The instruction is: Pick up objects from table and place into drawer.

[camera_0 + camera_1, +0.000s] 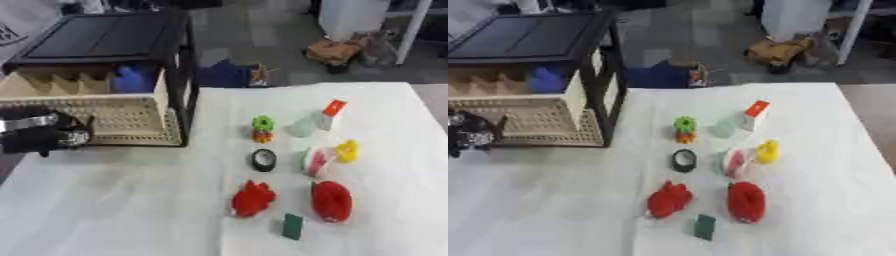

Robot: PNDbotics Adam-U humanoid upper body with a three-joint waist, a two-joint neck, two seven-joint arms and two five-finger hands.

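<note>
Left hand [44,134] is mine, at the front of the open beige drawer [131,120]; fingers open, holding nothing I can see. Objects lie well to its right on the white bench [131,210]: black ring [263,159], red toy [253,199], green block [292,226].

A white cloth [131,210] covers the counter [430,100], whose bare brown top shows at the right edge. Beyond it lies a grey floor [262,30]. On the floor sit a brown bag [332,51], a dark blue bundle [223,75] beside the black rack, and a white cabinet [354,17] next to a white post [411,30]
</note>
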